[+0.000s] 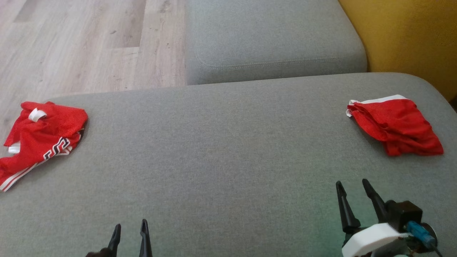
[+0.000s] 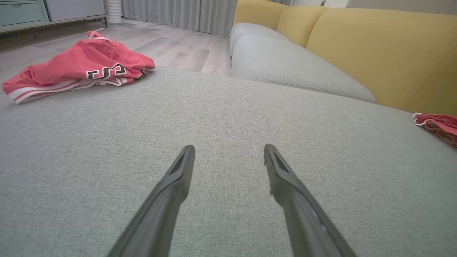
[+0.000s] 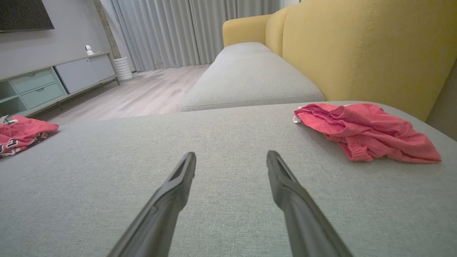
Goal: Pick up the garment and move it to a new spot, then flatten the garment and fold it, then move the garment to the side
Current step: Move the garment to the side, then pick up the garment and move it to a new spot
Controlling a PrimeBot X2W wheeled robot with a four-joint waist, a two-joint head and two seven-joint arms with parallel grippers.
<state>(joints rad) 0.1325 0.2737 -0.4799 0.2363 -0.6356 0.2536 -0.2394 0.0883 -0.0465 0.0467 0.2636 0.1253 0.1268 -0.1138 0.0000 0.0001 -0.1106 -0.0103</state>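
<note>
Soft even daylight, faint shadows, sharp focus, wide-angle edge bending

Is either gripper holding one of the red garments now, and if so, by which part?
Nothing is held. Left gripper and right gripper have open, empty jaws; the striped red garment and the other red garment lie untouched.

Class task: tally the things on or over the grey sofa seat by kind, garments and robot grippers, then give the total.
Red garments: 2, the lettered garment and the plain garment
Grippers: 2, the left gripper and the right gripper, both open
Total: 4
</note>
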